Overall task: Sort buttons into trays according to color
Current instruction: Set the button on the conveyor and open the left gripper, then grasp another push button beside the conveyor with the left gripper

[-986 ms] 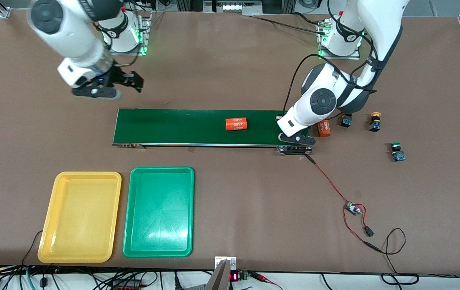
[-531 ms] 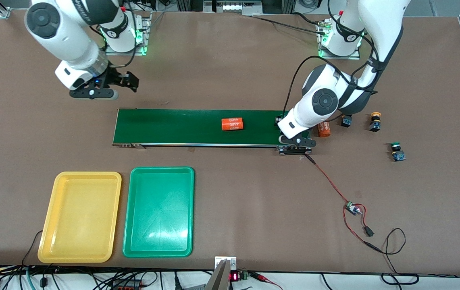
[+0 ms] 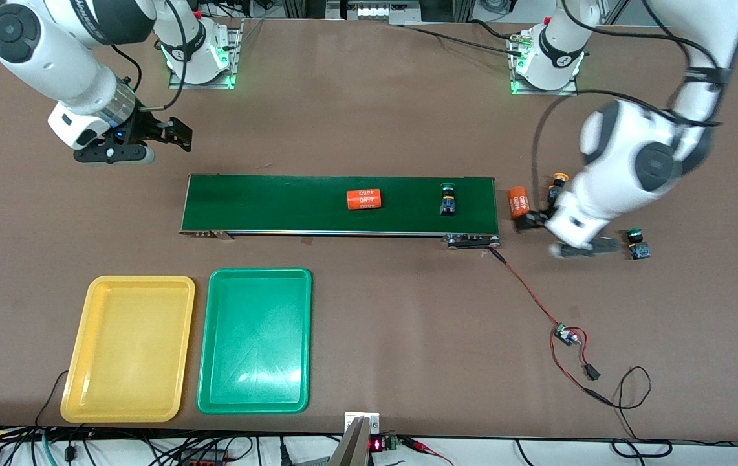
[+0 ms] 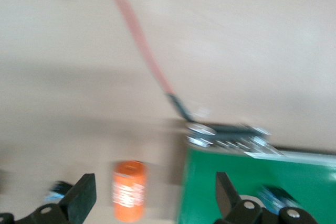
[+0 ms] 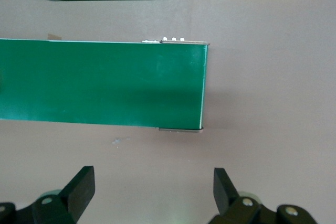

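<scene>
Brown table fills the view; tangled cables along its nearer edge.

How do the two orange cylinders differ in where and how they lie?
The orange cylinder on the conveyor belt lies lengthwise along the belt, while the orange cylinder on the table lies crosswise on the bare table just off the belt's end toward the left arm. The first lies clear of both arms; the second is next to the left gripper. Both lie on their sides and carry white print.

Front cam high, wrist cams look down, all share belt
</scene>
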`<state>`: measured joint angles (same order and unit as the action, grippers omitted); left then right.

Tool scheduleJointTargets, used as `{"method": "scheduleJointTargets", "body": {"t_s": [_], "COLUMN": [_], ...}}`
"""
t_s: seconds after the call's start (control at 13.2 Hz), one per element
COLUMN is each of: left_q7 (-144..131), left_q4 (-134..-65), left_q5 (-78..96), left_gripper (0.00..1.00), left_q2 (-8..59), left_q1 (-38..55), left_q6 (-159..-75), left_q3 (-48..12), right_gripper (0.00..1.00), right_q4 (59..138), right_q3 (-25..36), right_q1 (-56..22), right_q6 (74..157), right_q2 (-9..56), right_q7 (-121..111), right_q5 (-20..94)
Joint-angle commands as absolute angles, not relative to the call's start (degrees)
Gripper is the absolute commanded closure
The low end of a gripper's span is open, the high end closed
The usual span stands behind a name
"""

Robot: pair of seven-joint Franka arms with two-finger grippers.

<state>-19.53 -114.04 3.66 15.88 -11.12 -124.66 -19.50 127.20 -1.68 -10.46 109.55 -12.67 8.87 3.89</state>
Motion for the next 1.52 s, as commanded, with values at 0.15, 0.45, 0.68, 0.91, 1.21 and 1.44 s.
{"method": "scheduleJointTargets", "body": {"t_s": [0.15,0.45,0.68,0.91,1.21,1.44], "left_q7": [-18.2,-12.2,-5.1,-1.6,2.7,7.3], "left_q4": [-114.1,-113.8,-113.8,-113.8,-113.7,-113.8], "left_q5": [-1.5,-8.6,-12.7,-12.8,-12.9,-12.8], "left_gripper": [0.0,0.0,0.0,0.0,0.0,0.53], "left_q2": [19.4,23.3,26.5,29.3,32.7,33.3], "left_q1": [-21.8,-30.6,-34.4,-36.2,-35.9,-36.0], "left_q6": [-124.9,-126.3,-128.9,-131.8,-136.6,-137.5], "left_q3": [-18.0,-18.0,-18.1,-18.0,-18.1,-18.0], "right_gripper": [0.0,0.0,0.0,0.0,0.0,0.0], "right_q4": [131.9,135.1,134.8,133.7,131.7,130.6], "right_q3": [-3.6,-4.3,-6.8,-10.5,-13.8,-13.9], "right_q1": [-5.9,-4.8,-5.2,-5.5,-6.9,-7.3], "right_q6": [105.6,108.6,113.3,116.0,118.2,118.6], "right_q2": [-23.3,-25.4,-22.2,-18.1,-13.5,-11.5], "right_q7": [5.2,5.7,8.4,11.3,16.4,16.5], "right_q5": [3.9,4.7,6.6,6.9,6.8,6.8]}}
